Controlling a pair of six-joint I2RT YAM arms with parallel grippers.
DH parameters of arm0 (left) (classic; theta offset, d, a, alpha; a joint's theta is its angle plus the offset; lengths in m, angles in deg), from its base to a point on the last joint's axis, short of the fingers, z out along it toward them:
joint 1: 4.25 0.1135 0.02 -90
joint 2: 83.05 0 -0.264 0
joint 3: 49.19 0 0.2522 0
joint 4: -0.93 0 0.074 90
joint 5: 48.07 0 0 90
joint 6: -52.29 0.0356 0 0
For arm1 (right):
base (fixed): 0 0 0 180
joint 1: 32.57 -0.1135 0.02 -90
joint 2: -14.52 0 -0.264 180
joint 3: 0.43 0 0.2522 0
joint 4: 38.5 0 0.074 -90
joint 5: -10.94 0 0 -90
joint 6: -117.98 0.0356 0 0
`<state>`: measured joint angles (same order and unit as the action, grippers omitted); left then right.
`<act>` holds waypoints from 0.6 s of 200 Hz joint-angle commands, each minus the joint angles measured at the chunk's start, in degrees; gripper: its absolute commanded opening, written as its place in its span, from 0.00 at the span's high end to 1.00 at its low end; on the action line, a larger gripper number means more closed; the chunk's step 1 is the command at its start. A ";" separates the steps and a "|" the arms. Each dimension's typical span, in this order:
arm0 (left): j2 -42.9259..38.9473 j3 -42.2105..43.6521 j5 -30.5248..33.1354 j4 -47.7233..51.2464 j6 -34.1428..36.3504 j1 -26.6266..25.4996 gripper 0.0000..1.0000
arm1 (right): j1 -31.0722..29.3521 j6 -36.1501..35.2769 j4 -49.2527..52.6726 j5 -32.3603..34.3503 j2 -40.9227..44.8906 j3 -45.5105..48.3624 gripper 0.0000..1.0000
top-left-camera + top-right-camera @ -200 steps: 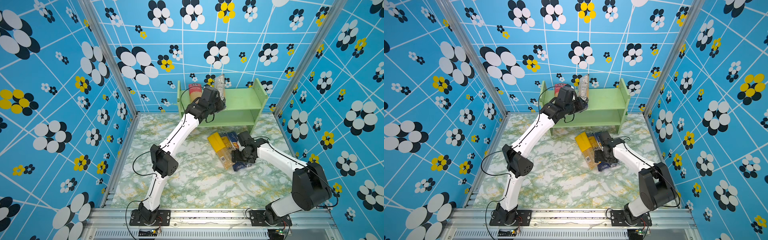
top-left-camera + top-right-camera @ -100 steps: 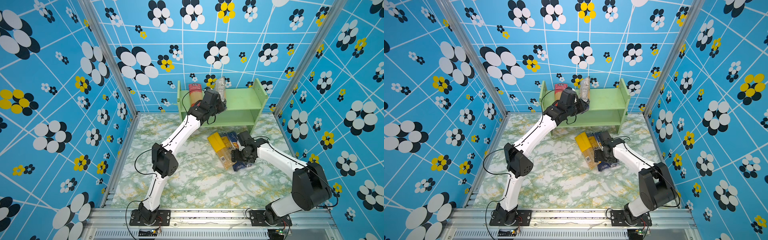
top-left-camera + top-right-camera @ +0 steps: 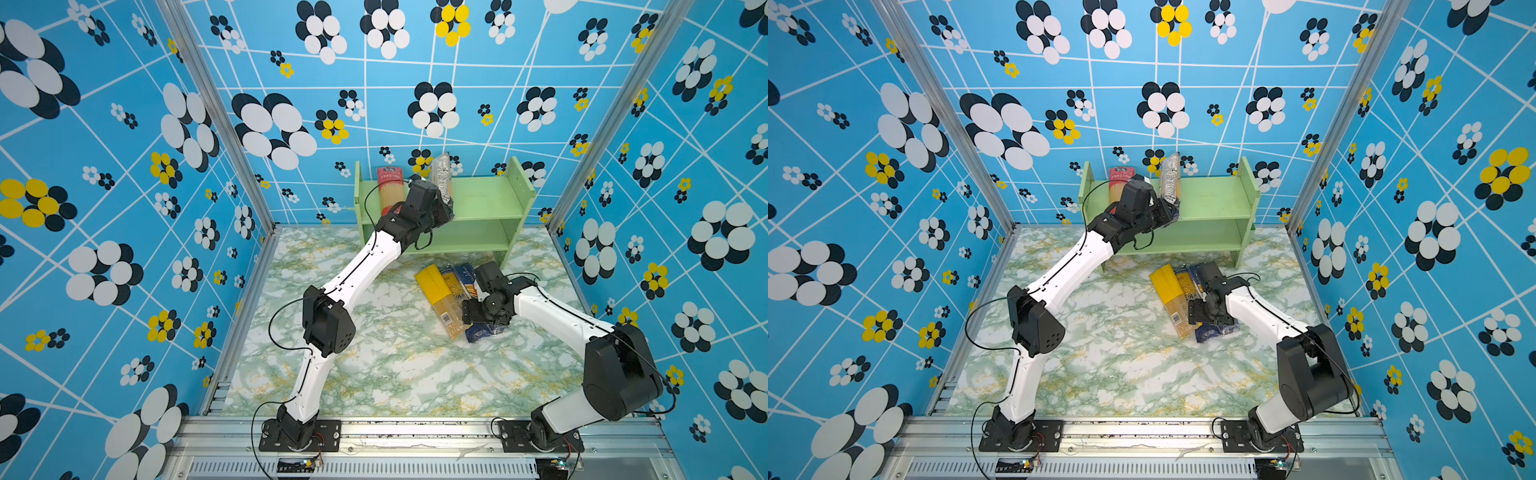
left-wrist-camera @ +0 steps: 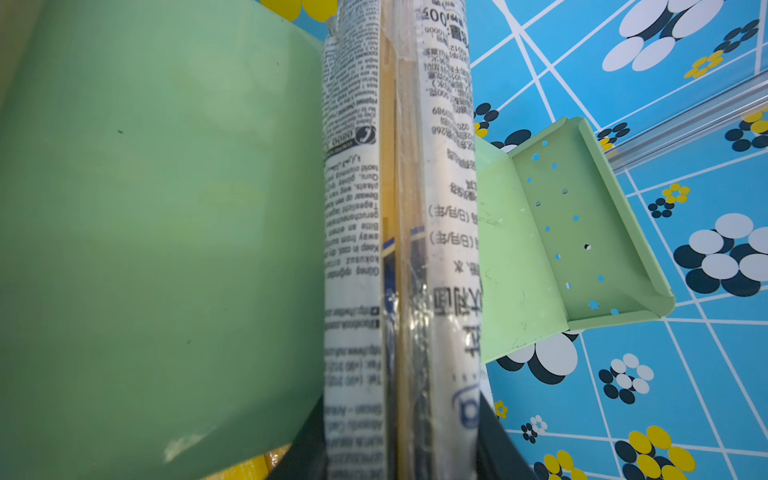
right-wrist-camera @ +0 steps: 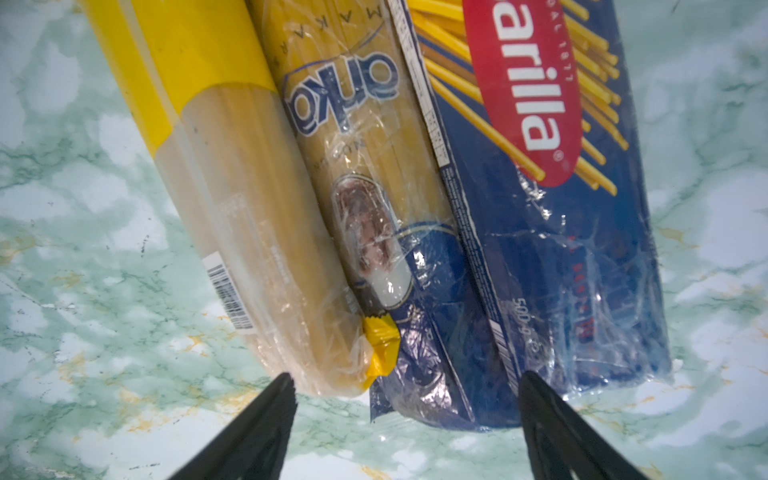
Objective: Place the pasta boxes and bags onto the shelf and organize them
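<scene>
Centre of a top view: the green shelf (image 3: 482, 199) stands against the back wall. The left pincer (image 3: 445, 212) grips the lower end of a clear bag (image 3: 441, 176) with white labels, held upright at the top board. Whether the bag's base touches the board is hidden by the wrist. Just left, a red-ended bag (image 3: 390, 189) sits on that board, partly covered by the arm.

Lower right of centre, on the marble table (image 3: 395, 374), a yellow-topped bag (image 3: 434, 286), a blue-ended bag (image 5: 374, 187) and a dark blue box (image 5: 540, 216) lie side by side, touching. The right pincer (image 5: 406, 376) hangs over their ends, jaws wide apart, holding nothing.
</scene>
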<state>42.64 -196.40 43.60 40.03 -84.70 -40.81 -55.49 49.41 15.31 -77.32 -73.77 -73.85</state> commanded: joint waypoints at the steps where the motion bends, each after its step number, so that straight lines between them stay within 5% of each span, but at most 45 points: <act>1: -4.47 0.58 3.48 -5.42 2.57 -0.26 0.98 | 0.43 0.23 0.63 -0.68 -0.83 -0.33 0.14; 120: -4.37 1.88 2.54 -6.32 2.22 -0.14 0.71 | 0.40 0.67 0.91 -0.68 -0.66 -0.33 0.14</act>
<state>41.65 -194.58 44.97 39.12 -84.65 -41.03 -55.44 49.63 15.31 -77.71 -73.79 -73.82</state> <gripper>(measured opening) 0.381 0.864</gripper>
